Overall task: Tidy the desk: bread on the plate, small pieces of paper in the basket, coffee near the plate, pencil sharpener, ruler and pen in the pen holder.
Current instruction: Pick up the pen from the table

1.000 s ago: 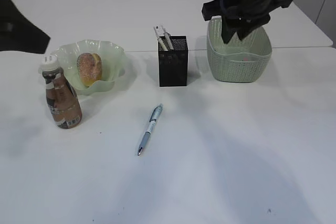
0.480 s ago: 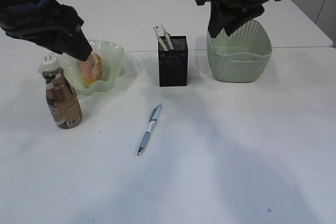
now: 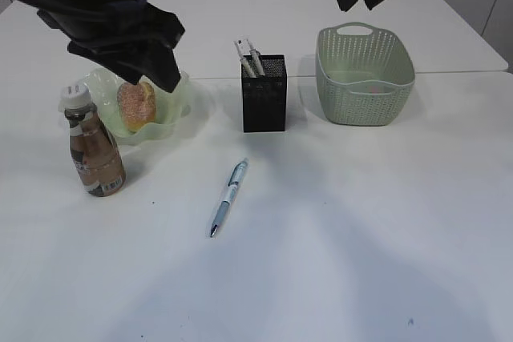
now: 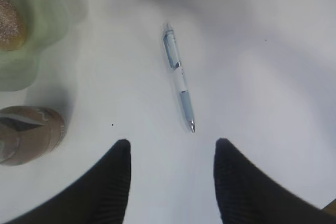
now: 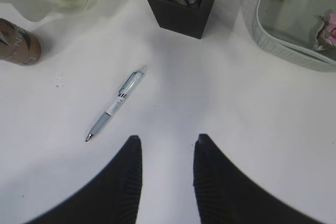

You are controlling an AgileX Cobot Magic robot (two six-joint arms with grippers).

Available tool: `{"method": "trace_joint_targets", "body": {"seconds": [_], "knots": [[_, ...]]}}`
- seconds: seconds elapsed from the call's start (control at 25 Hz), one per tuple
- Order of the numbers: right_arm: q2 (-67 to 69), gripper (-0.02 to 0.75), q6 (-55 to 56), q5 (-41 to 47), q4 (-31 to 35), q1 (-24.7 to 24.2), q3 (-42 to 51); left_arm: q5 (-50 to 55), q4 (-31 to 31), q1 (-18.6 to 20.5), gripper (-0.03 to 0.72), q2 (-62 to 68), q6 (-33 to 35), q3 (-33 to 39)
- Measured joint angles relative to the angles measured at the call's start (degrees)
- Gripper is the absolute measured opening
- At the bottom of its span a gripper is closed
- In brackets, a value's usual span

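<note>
Left wrist view: the left end effector (image 4: pixel 170 174), jaws apart and empty, hangs over the pen (image 4: pixel 179 78) lying loose on the bench (image 4: pixel 273 66), seemingly lining up a pickup.

— What sort of place is shown?
— A staged desk in a lab-like room is suggested; a plain white tabletop (image 3: pixel 337 222) is seen, with a second white table butted behind it and pale panelled walls beyond; two black robot arms are hung over it.
— What makes it a desk?
— A black mesh pen holder (image 3: pixel 264 94) is stood at the middle; a pen (image 3: pixel 229 197) is laid loose; a bottled coffee (image 3: pixel 94 150) and a bun in a green dish (image 3: pixel 172 90) are set at the left.
</note>
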Motion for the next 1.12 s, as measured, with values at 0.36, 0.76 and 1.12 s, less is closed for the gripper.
{"method": "trace_joint_targets", "body": {"seconds": [0.36,0.76,1.12], "knots": [[-3.4,0.281,0.0,0.2,0.4,0.0,4.7,1.5,-1.3,0.0,0.396,12.4,-1.8,-5.8],[-6.2,0.281,0.1,0.2,2.8,0.0,4.9,1.3,-2.0,-4.6,0.420,26.2,-2.2,-12.6],[-6.2,0.281,0.1,0.2,2.8,0.0,4.9,3.1,0.4,-5.2,0.455,34.0,-3.4,-19.0]]}}
